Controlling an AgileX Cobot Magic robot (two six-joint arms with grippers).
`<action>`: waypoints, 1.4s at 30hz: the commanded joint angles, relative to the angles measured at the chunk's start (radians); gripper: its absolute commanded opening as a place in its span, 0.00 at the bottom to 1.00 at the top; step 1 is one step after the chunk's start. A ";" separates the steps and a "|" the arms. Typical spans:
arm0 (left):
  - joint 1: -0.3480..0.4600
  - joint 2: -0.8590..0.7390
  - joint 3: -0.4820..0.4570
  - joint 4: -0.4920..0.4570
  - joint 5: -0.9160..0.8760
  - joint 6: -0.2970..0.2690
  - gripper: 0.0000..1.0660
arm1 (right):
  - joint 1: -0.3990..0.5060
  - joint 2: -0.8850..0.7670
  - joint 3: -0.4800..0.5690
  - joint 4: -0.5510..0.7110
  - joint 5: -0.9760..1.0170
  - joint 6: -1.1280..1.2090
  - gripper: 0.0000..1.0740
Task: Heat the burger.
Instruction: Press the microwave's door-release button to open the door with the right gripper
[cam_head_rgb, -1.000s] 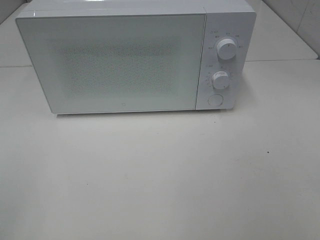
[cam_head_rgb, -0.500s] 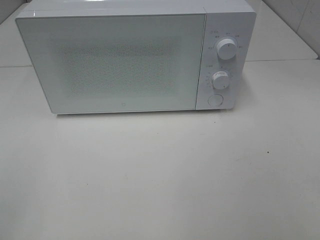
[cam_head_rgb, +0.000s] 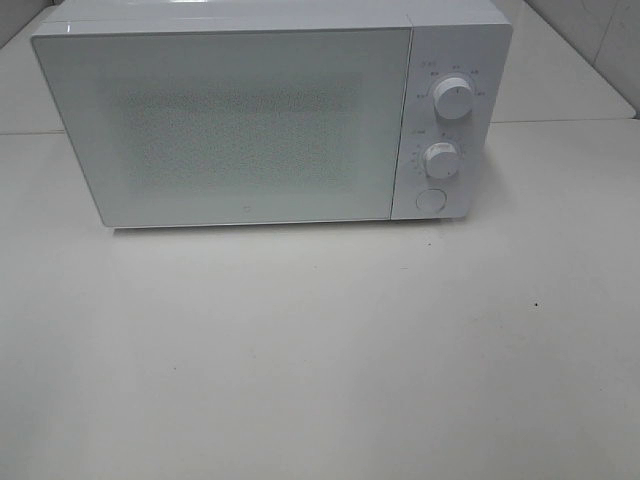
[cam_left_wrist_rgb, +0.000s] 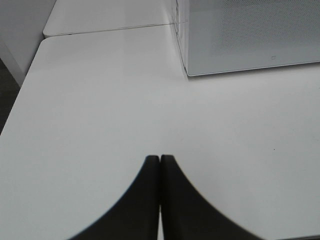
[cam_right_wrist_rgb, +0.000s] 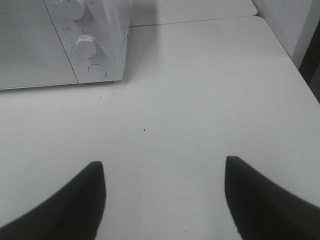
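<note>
The burger is out of view in every frame. A white microwave stands at the back of the white table with its door shut; two round knobs and a round button sit on its right panel. Neither gripper shows in the high view. In the left wrist view my left gripper hovers over bare table with its dark fingers pressed together, the microwave's lower left corner ahead. In the right wrist view my right gripper stands open and empty, the microwave's button ahead.
A seam joins a second white table behind. The table's left edge drops to dark floor. A tiled wall rises at the back right. A small dark speck marks the tabletop.
</note>
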 joint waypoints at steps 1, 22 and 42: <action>0.003 -0.019 0.002 -0.004 -0.014 -0.006 0.00 | -0.005 -0.027 0.002 0.001 -0.002 0.000 0.60; 0.003 -0.019 0.002 -0.004 -0.014 -0.006 0.00 | -0.005 -0.027 0.002 0.001 -0.004 0.000 0.60; 0.003 -0.019 0.002 -0.004 -0.014 -0.006 0.00 | -0.005 0.544 0.021 -0.002 -0.624 0.000 0.41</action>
